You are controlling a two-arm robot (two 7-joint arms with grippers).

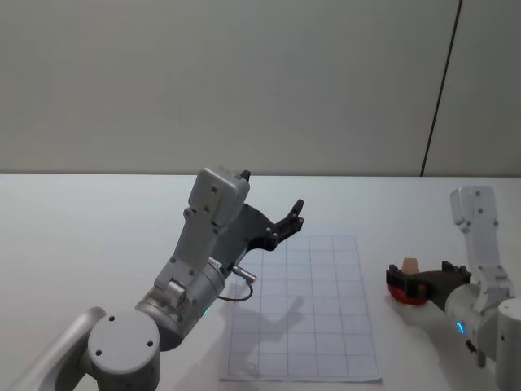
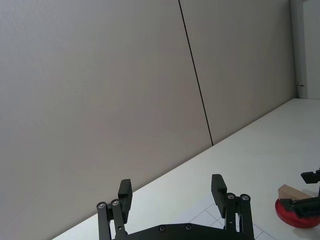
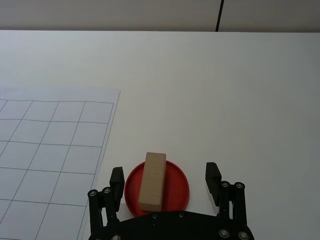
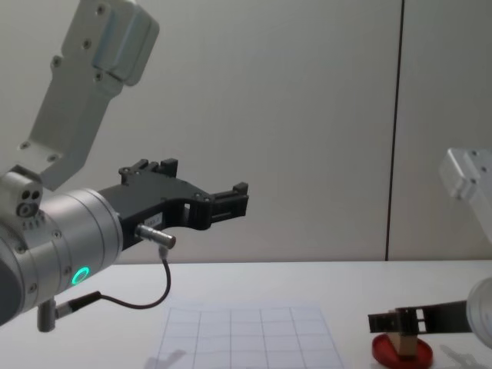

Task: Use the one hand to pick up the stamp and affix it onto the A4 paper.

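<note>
The stamp [image 3: 152, 181], a small tan wooden block, lies on a round red ink pad [image 3: 177, 195] just right of the A4 paper [image 3: 45, 150], a white sheet with a grey grid. My right gripper [image 3: 165, 177] is open and low over the pad, one finger on each side of the stamp and apart from it. The head view shows the same: right gripper [image 1: 418, 275], stamp [image 1: 409, 265], pad [image 1: 404, 293], paper [image 1: 309, 318]. From the chest, the stamp [image 4: 400, 340] sits between the right gripper's [image 4: 398, 321] fingers. My left gripper [image 1: 289, 220] is raised, open, above the paper's far left corner.
The left arm [image 1: 203, 269], with a dangling black cable [image 4: 146, 296], hangs over the paper's left side. White table [image 1: 81, 220] stretches all round, with a grey wall [image 1: 244, 81] behind it.
</note>
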